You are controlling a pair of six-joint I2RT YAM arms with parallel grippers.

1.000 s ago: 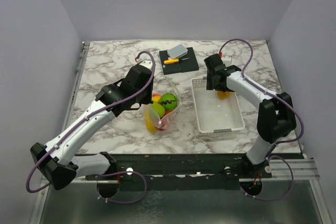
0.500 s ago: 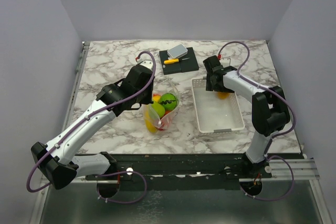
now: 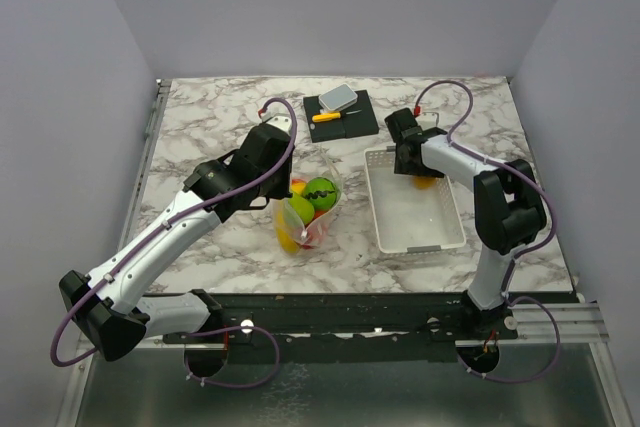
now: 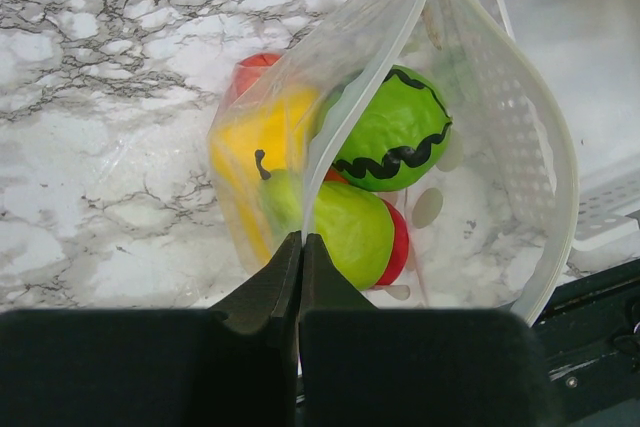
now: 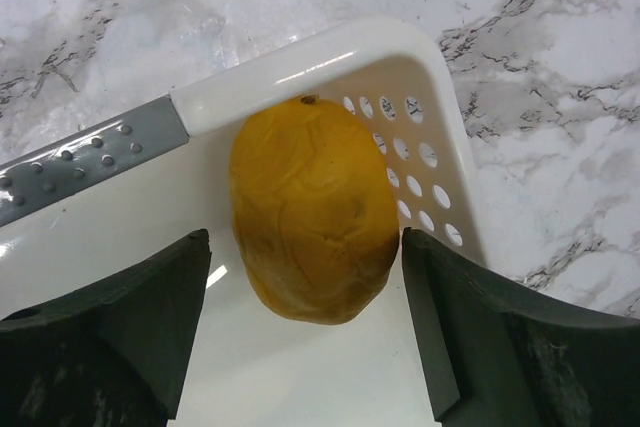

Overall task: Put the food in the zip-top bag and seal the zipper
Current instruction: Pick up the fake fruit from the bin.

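Where the left gripper (image 4: 300,242) meets the zip-top bag (image 4: 500,127), its jaws are pressed fully together, pinching one wall of the bag's mouth between the fingertips. From that pinch the clear dotted film runs up and away from the fingers, and the mouth gapes to the right of them. The zipper (image 4: 565,162), a pale strip, curves round the far side of the opening, unsealed.

Contents directly ahead of the left fingertips:
- a green fruit (image 4: 390,137) marked with a black wavy line, uppermost
- a second green fruit (image 4: 340,227) just beyond the fingertips, with a red piece touching its right side
- a yellow fruit (image 4: 255,142) to the left, with a red fruit (image 4: 250,72) behind it

The bag rests on the marble table (image 4: 100,97).

The right gripper (image 5: 303,247) stands wide, one finger on each side of an orange fruit (image 5: 310,217). A narrow gap shows at the left finger; at the right finger, contact cannot be confirmed. The fruit lies between and ahead of the fingertips, tucked into a corner of the white basket (image 5: 300,57), touching or nearly touching its perforated wall. It is outside the bag, which is well apart, under the other arm
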